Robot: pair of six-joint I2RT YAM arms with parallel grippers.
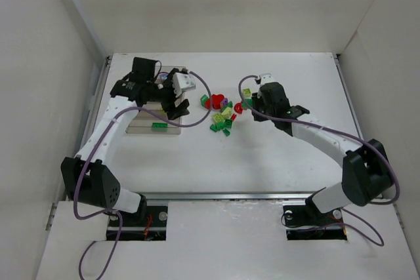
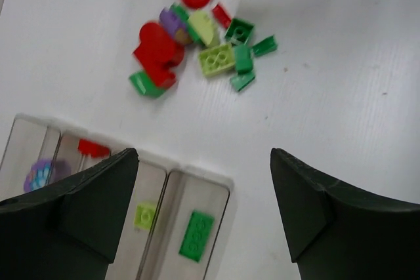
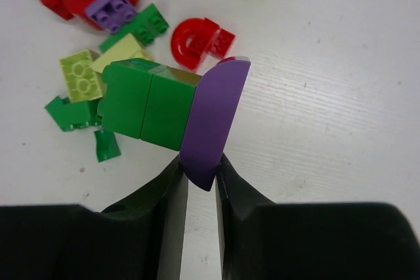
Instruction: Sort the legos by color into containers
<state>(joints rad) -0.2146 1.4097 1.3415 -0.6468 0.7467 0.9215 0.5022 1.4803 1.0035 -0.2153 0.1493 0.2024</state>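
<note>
Right wrist view: right gripper [image 3: 201,170] pinches a purple piece [image 3: 213,119] joined to green bricks [image 3: 147,106].
Left gripper [image 2: 203,157] hangs over the clear tray [image 2: 197,176], jaws spread; loose legos [image 2: 157,47] beyond.

Jaws nipped tight on the lower edge of a purple piece [image 3: 213,119], two green bricks [image 3: 147,106] flush against its left side. Just beyond lies a red arch [image 3: 190,40]; farther left, a lime brick [image 3: 80,75] on the worktop [image 3: 328,116].
</note>
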